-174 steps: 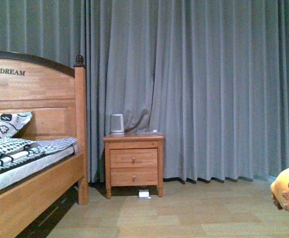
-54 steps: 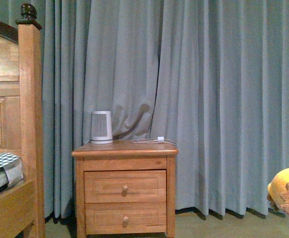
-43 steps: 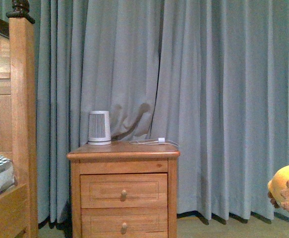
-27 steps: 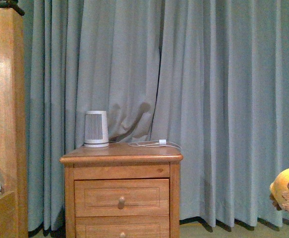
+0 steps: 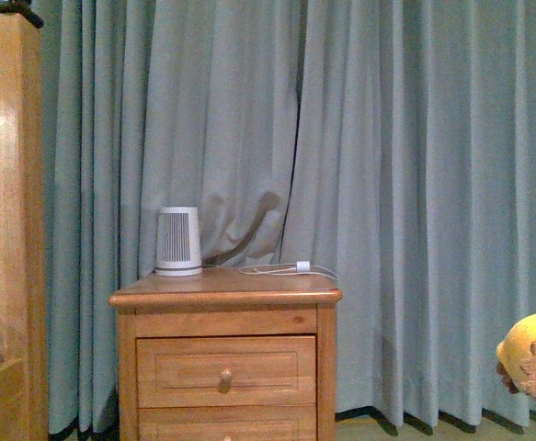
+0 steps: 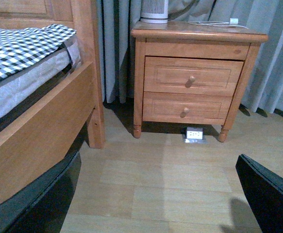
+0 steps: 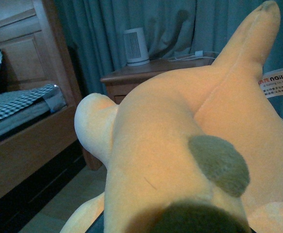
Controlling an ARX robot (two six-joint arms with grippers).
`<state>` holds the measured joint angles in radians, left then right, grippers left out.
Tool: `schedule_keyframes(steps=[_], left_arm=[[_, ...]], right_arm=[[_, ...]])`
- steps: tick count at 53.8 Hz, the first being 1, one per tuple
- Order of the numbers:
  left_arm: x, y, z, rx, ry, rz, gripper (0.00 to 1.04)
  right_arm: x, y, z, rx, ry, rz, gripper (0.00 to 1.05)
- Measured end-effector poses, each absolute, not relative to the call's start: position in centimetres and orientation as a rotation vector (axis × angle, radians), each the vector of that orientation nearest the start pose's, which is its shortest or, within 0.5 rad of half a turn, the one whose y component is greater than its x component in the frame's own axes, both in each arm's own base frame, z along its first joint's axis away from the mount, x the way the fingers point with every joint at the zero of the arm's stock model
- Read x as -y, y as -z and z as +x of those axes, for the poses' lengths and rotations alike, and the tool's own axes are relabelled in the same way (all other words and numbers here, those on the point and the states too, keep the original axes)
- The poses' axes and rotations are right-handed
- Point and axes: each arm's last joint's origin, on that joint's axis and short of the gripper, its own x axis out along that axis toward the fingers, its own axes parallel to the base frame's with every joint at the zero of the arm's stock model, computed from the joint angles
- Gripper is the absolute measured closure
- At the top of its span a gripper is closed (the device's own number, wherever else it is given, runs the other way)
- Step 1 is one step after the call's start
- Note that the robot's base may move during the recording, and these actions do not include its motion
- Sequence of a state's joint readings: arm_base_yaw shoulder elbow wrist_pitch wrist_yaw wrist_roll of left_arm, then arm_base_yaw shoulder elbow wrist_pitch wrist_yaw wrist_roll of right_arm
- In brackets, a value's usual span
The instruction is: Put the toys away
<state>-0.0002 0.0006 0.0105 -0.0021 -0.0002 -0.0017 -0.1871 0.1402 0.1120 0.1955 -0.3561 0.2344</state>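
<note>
1. While the plush toy (image 7: 170,145) fills the right wrist view, apparently carried, I cannot tell how the right gripper holds it.
2. The left gripper (image 6: 158,187) is wide open and empty.
3. The toy is not yet put away; the nightstand (image 5: 226,367) is ahead.

Plush toy (image 7: 170,136) soft matt fabric; nightstand (image 5: 226,299) smooth varnished wood; curtain (image 5: 415,184) matt cloth

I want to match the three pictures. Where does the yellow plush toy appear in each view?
Front view: plush toy at the lower right edge, partly cut off.
Left wrist view: not in it.
Right wrist view: plush toy fills the foreground, very close.
Shared landmark: the wooden nightstand with the white ribbed device on top, seen in all three views.
</note>
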Motion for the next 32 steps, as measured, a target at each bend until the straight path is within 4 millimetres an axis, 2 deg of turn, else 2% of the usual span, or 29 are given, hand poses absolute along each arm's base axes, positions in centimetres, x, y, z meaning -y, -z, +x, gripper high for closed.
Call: schedule_keyframes(steps=[32], left_arm=[[0.00, -16.68, 9.71, 0.007, 0.000, -0.002, 0.06]], right_arm=[[0.85, -20.92, 9.89, 0.141, -0.186, 0.188, 0.86]])
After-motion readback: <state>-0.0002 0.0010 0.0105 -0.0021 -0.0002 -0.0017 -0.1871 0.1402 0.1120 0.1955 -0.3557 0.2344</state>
